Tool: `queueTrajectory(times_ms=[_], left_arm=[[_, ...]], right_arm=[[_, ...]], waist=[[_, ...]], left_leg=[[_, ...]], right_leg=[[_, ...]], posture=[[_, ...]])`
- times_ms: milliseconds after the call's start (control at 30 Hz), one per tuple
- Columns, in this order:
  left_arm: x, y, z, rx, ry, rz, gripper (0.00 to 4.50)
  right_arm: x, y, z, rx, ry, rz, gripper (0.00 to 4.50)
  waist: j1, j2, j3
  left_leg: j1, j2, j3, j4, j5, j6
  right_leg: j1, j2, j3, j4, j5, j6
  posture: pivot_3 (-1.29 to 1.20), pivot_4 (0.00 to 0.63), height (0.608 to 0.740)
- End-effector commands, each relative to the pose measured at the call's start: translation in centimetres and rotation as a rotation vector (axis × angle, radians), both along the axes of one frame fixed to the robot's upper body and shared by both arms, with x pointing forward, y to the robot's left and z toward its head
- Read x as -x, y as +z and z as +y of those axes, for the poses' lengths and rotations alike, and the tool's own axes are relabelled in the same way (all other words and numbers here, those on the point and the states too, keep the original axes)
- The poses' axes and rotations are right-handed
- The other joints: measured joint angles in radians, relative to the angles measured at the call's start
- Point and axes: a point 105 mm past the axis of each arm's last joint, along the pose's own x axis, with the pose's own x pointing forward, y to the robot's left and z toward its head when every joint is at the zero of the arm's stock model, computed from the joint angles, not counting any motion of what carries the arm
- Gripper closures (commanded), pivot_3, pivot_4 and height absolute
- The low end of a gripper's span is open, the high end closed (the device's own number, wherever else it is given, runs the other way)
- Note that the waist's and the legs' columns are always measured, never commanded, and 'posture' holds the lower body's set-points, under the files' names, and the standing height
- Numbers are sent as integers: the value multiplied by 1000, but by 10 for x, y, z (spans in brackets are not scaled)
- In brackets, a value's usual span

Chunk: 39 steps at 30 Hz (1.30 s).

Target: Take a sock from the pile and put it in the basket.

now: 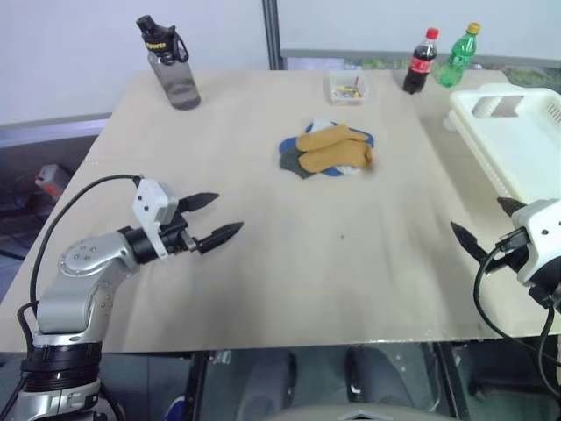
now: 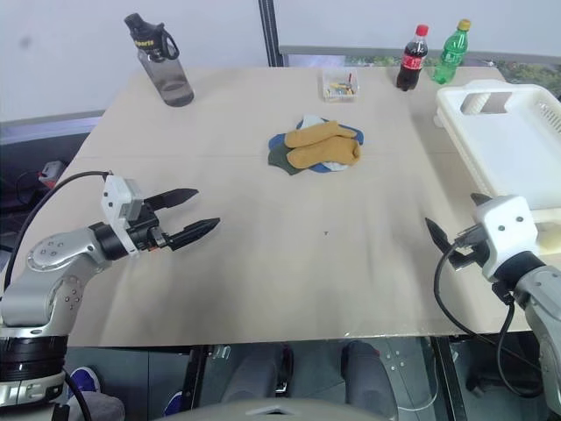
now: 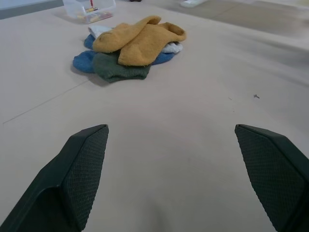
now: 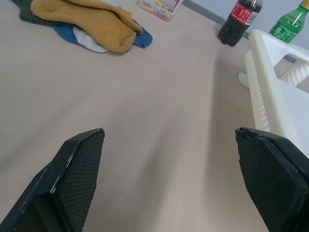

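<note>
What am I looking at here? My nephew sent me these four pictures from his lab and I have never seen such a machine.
It is a two-armed robot at a table. Two pictures come from cameras in its head, looking down over the arms. The other two come from a camera on each wrist, looking out between that arm's black jaws. The left gripper and the right gripper are both open and hold nothing. On the table lie a pile of socks, a small clear box, a grey water bottle, a cola bottle and a green bottle. A white basket stands on the robot's right.
</note>
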Motion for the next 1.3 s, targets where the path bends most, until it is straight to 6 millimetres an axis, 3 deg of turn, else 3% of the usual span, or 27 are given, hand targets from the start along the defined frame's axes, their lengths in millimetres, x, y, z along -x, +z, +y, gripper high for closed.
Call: queueTrajectory(times_ms=[33, 100, 267, 467, 600, 833, 933, 1067, 1200, 1300], left_arm=[[-3, 13, 0, 20, 8, -57, 0], [-6, 17, -4, 51, 14, -68, 0], [-20, 17, -24, 81, 55, -127, 0], [-37, 20, -39, 135, 158, -166, 0], [-36, 19, -51, 153, 155, -168, 0], [-51, 25, -53, 131, 212, -186, 0], [-72, 26, -59, 99, 272, -190, 0], [-103, 30, -80, 73, 306, -195, 0], [-130, 34, -110, -11, 227, -201, 0], [-147, 33, -121, -61, 204, -183, 0]], right_arm=[[-2, 6, 5, 7, 15, -44, 24], [-10, 3, 14, -6, 42, -45, 24], [-72, -16, 58, 31, 126, -45, 24], [-121, -10, 105, 6, 233, -93, 24], [-149, -5, 127, 14, 281, -114, 1295], [-185, 8, 137, 46, 283, -136, 1295], [-176, 17, 143, 28, 384, -167, 1295], [-145, 20, 141, 5, 466, -197, 99], [-88, 27, 135, -23, 554, -204, 33], [-61, 33, 131, -25, 550, -198, 33]], waist=[[0, 0, 0], [-1, -1, 0], [-12, -2, 0], [-3, -2, 1], [-6, -3, 1], [-6, -3, 1], [-3, -3, 1], [0, -3, 1], [7, -3, 1], [-2, -3, 1]], left_leg=[[0, 0, 0, 0, 0, 0], [0, 0, 0, 0, 0, 0], [3, -1, 5, 1, 0, 0], [2, 0, 3, 0, 0, -1], [0, -2, 4, 0, 2, -5], [-1, -2, 4, -2, 3, -5], [-1, -2, 3, -2, 3, -5], [-1, -3, 3, -2, 3, -5], [-4, -5, 3, -2, 3, -5], [-4, -5, 4, -2, 3, -5]], right_leg=[[0, 0, 0, 0, 0, 0], [0, 0, 0, 0, 0, 0], [0, 1, 4, 1, 0, 0], [-2, 4, 4, 3, 1, -1], [-3, 3, 5, 1, 1, 0], [-5, 3, 5, 2, 1, -1], [-5, 3, 5, 2, 1, -1], [-4, 2, 4, 2, 1, 0], [-6, 0, 3, 1, 0, 1], [-7, 0, 4, 2, 0, 1]], posture=[[0, 150, 740], [0, 150, 740], [0, 150, 740], [0, 150, 740], [0, 150, 740], [0, 150, 740], [0, 150, 740], [0, 150, 740], [0, 150, 740], [0, 150, 740]])
